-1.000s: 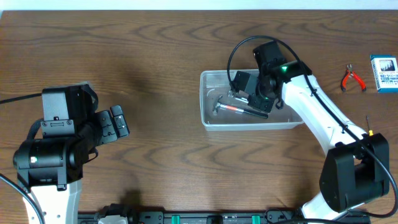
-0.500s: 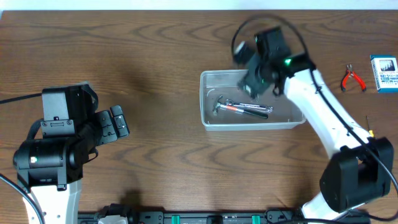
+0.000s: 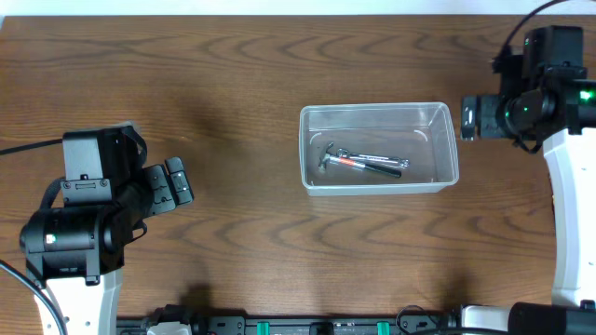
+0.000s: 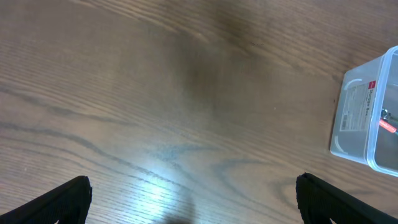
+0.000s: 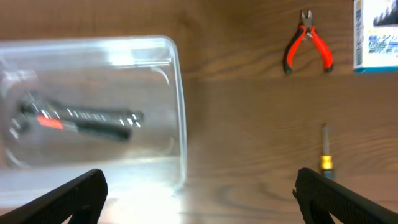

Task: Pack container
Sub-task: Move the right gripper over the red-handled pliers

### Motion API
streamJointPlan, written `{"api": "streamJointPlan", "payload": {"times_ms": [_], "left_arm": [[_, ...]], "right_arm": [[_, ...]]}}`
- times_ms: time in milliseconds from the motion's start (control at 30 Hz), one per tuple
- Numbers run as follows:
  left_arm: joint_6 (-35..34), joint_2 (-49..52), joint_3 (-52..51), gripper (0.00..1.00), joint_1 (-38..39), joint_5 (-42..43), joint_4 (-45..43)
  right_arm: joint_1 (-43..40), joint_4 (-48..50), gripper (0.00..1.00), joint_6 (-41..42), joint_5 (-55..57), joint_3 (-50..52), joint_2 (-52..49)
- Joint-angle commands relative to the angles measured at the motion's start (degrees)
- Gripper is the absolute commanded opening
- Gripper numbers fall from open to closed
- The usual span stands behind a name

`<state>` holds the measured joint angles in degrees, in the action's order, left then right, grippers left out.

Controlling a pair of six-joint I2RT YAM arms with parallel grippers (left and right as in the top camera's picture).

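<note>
1. One hammer (image 3: 363, 162) lies in the clear container (image 3: 307, 149), mid-desk (image 3: 233, 74); one pair of red pliers (image 5: 309, 48), one small screwdriver (image 5: 325, 149) and one box (image 5: 376, 34) wait to its right.
2. Both are spread and empty: right pincer (image 5: 198, 182), left pincer (image 4: 193, 183).
3. Likely next: centre the right pincer across the pliers' handles before pinching.

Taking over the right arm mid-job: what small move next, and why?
Probably carry the open right gripper over the red-handled pliers. A small hammer already lies in the clear container, the gripper holds nothing, and the pliers lie loose on the table outside it.
</note>
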<state>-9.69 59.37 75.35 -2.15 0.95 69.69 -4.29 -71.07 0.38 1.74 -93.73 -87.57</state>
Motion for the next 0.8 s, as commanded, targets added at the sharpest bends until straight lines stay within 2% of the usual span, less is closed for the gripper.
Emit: {"api": "streamJointPlan", "payload": {"times_ms": [0, 167, 400, 500, 633, 767], "left_arm": [[-0.7, 0.11, 0.85, 0.98, -0.2, -0.13, -0.37], [-0.7, 0.11, 0.85, 0.98, -0.17, -0.13, 0.39], [-0.7, 0.11, 0.85, 0.98, -0.17, -0.13, 1.38], [-0.7, 0.11, 0.85, 0.98, -0.2, -0.13, 1.4], [-0.7, 0.11, 0.85, 0.98, -0.17, -0.11, 1.64], [-0.7, 0.11, 0.85, 0.98, -0.17, -0.13, 1.92]], "right_arm": [[-2.45, 2.6, 0.98, 8.76, -1.75, -0.22, -1.6], [-6.19, 2.97, 0.99, 8.76, -0.11, -6.32, -9.31], [-11.39, -9.31, 0.99, 6.23, 0.61, -30.42, -30.58], [-13.53, -11.98, 0.99, 6.88, -0.76, -37.07, -37.68], [-17.25, -13.35, 0.99, 6.12, -5.42, -40.17, -44.0], [-19.58, -13.64, 0.99, 1.29, -5.99, -40.11, -47.34]]}}
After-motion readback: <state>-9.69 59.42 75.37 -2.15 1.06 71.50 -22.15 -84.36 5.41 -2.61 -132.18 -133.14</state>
